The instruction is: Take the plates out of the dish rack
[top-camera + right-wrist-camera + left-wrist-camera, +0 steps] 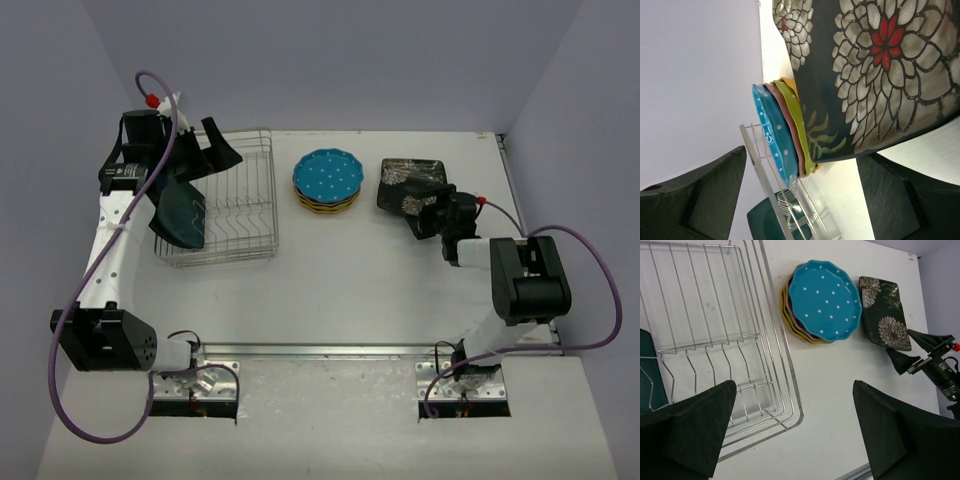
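A white table (350,290) between pale lilac walls carries a silver wire dish rack (250,215) at left, with a dark teal squarish plate (180,215) leaning in it. The left gripper (210,160) hangs above the rack, jaws wide apart. A dotted blue scalloped plate (328,175) tops the round stack mid-table. The right gripper (422,210), jaws apart, is at the edge of the black flowered plate (405,180), which lies tilted on the table
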`<control>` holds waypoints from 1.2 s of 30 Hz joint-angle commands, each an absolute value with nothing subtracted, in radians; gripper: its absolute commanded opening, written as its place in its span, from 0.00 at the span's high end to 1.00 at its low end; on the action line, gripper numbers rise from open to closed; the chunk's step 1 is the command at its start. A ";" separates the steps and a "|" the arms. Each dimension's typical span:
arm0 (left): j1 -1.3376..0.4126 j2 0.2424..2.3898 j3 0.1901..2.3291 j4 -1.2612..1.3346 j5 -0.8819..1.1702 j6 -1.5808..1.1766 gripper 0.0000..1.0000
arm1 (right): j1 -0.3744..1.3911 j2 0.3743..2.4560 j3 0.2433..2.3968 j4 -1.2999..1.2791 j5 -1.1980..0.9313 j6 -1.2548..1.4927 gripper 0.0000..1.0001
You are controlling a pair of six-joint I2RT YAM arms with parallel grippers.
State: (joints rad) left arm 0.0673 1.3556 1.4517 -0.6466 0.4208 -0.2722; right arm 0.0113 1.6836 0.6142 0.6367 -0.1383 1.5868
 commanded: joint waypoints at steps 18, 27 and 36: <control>0.080 1.318 1.492 -0.669 0.153 -0.189 0.00 | -0.048 1.603 0.656 0.637 -0.322 1.386 0.11; 0.079 1.471 1.589 -0.830 -0.188 -0.033 0.21 | 0.036 1.489 0.898 0.117 -0.390 0.797 0.10; 0.080 1.538 1.561 -0.871 -0.304 -0.005 0.29 | 0.139 1.377 0.864 0.077 -0.305 0.466 0.01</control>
State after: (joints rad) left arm 0.0685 1.5431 1.5623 -0.8681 -0.2124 -0.0290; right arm 0.1120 1.4429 0.8844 0.1031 -0.3584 0.6791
